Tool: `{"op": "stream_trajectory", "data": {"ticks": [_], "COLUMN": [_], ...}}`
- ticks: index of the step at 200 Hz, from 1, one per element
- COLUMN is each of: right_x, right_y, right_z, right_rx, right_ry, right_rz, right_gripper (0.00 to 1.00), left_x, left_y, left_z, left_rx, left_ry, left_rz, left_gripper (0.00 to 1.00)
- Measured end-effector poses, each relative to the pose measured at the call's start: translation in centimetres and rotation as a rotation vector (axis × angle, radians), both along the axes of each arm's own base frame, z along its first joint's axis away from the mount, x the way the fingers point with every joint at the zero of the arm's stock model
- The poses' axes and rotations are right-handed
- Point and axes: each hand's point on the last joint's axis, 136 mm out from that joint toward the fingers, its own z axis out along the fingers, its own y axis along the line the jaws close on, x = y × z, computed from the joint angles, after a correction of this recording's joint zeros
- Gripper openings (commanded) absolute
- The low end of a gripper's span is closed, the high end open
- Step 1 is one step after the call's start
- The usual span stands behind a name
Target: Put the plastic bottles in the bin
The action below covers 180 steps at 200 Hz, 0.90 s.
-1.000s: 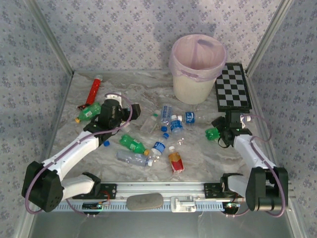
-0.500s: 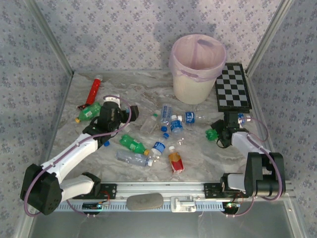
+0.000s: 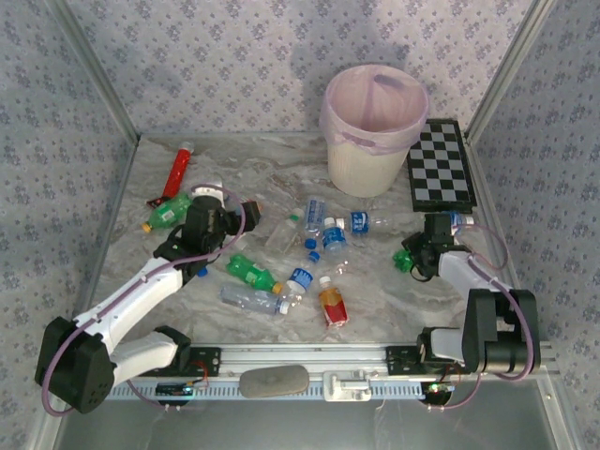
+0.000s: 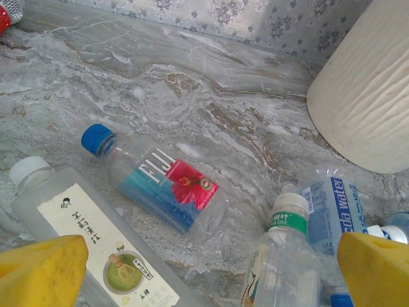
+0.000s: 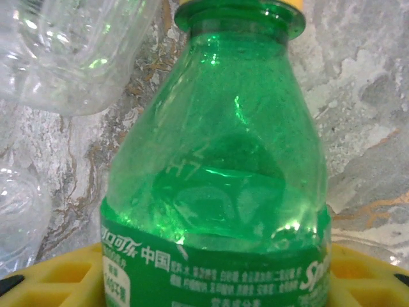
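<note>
Count: 1 bin [image 3: 367,167] at 1 o'clock, 3 green bottles [image 3: 251,270], 1 orange-drink bottle [image 3: 332,304], roughly 8 clear bottles [image 3: 248,298] mid-table. Right gripper [image 3: 419,258] low at 3 o'clock, elbow folded, pinching green Sprite bottle [image 5: 217,192]. Left gripper [image 4: 204,272] gaping wide, arm reaching toward 1 o'clock, above Fiji bottle [image 4: 156,192].

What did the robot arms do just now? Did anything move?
The right gripper closed on the green bottle near the checkerboard, and its arm lowered slightly. The left gripper slid slightly nearer, jaws open. The other bottles, red tube and bin stayed put.
</note>
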Motion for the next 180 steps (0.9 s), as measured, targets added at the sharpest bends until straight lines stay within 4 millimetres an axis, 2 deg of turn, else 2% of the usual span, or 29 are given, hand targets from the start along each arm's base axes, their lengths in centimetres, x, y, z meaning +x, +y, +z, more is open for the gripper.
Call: {"op": "stream_trajectory", "data": {"ticks": [34, 65, 94, 132, 180], "right_x": [0.1, -0.4, -1.5, -1.3, 2.2], "right_y": [-0.1, 0.2, 1.1, 2.9, 7.0], "right_z": [2.4, 6.1, 9.8, 16.8, 26.6], "right_rx": [-0.012, -0.051, -0.1, -0.157, -0.22], "right_ry": [-0.076, -0.191, -0.285, -0.444, -0.605], "right_rz": [0.001, 0.04, 0.105, 0.226, 0.435], "right_gripper": [0.49, 0.46, 0.43, 0.42, 0.43], "left_x": [0.2, 0.6, 0.7, 0.5, 0.5], "left_y": [0.8, 1.9, 2.2, 2.9, 4.3], "left_z": [-0.3, -0.5, -0.8, -1.8, -3.2], "left_rx": [-0.025, -0.061, -0.087, -0.11, -0.137], "left_ry": [0.014, 0.03, 0.044, 0.073, 0.105], "left_rz": [0.028, 0.066, 0.073, 0.085, 0.118], "left_gripper": [1.0, 1.0, 1.0, 1.0, 1.0]}}
